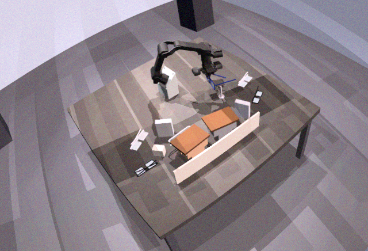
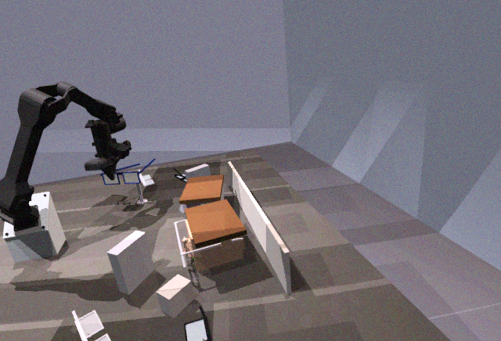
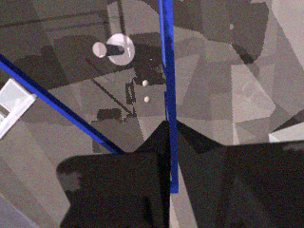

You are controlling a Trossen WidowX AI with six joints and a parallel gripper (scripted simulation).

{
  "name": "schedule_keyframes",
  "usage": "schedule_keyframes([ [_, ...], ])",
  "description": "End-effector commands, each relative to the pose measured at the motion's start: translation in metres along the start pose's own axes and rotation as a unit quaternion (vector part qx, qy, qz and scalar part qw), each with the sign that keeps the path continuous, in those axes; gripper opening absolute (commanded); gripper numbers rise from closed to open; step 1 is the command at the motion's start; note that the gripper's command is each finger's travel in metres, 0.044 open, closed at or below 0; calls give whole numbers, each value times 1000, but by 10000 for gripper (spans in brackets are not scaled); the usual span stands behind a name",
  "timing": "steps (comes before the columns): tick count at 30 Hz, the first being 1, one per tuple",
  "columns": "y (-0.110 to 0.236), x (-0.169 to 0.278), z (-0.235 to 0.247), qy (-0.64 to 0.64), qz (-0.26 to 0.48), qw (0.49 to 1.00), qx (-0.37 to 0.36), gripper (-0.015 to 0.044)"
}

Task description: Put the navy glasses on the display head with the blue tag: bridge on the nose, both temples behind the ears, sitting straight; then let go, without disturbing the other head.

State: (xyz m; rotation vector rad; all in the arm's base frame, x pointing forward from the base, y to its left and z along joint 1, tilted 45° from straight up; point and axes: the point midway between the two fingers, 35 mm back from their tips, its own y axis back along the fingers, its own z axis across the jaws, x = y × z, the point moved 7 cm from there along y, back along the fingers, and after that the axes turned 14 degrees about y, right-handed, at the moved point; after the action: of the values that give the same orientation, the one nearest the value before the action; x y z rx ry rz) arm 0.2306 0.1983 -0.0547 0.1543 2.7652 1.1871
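Observation:
My gripper (image 1: 209,74) (image 2: 112,175) (image 3: 169,125) is shut on the navy glasses (image 1: 225,82) (image 2: 128,166) (image 3: 171,114) and holds them above the table. Their temples are spread open, pointing away from the arm's base. They are near the top of a slim post with a round pale base (image 1: 221,96) (image 2: 141,201) (image 3: 125,56); contact cannot be told. Tan parts of a display head (image 2: 186,244) show beneath the nearer orange board (image 1: 190,139) (image 2: 214,222), with white glasses around it. The other head is mostly hidden around the farther orange board (image 1: 219,118) (image 2: 203,188). The blue tag cannot be made out.
A long pale wall (image 1: 218,147) (image 2: 258,220) stands behind the boards. Upright light blocks (image 1: 164,128) (image 1: 242,108) and a small block (image 1: 158,149) (image 2: 175,295) stand nearby. White glasses (image 1: 245,80) and black glasses (image 1: 257,93) (image 1: 145,167) lie farther out.

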Motion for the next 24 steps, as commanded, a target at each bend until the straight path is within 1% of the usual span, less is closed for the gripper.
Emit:
schedule_keyframes([
  [1,-1,-16,5,2,-1,1000,2,0],
  [7,-2,-43,9,1,-1,1000,3,0],
  [13,-6,-46,9,1,-1,1000,3,0],
  [24,-62,-47,8,1,-2,1000,4,0],
])
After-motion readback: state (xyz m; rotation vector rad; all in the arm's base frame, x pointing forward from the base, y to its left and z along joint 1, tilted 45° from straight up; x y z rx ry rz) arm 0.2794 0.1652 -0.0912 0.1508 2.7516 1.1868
